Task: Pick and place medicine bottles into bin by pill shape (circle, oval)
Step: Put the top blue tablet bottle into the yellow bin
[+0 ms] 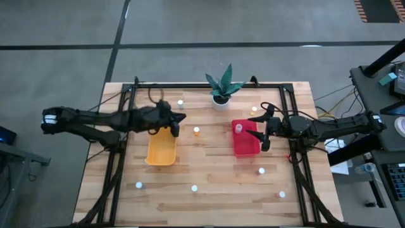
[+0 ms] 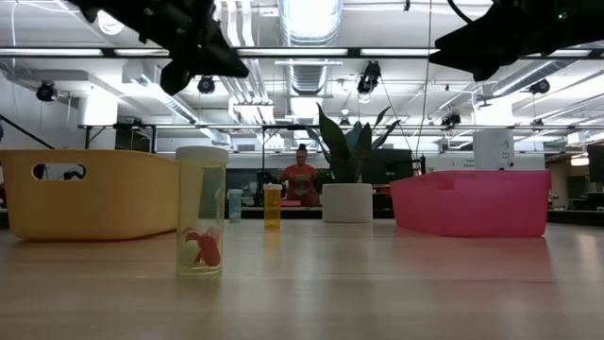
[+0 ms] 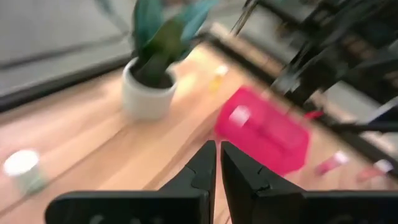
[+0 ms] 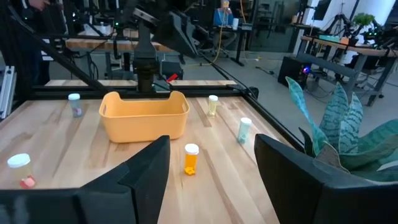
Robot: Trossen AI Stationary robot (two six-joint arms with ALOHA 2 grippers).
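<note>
Left arm (image 1: 101,119): extended from table's left edge toward centre, roughly level, raised off tabletop. Left gripper (image 3: 217,163): fingers nearly together, narrow slit between tips, nothing held. Right arm (image 1: 335,126): extended from right edge toward centre, raised off tabletop. Right gripper (image 4: 211,168): fingers (image 4: 149,171) spread wide apart, nothing between them.
</note>
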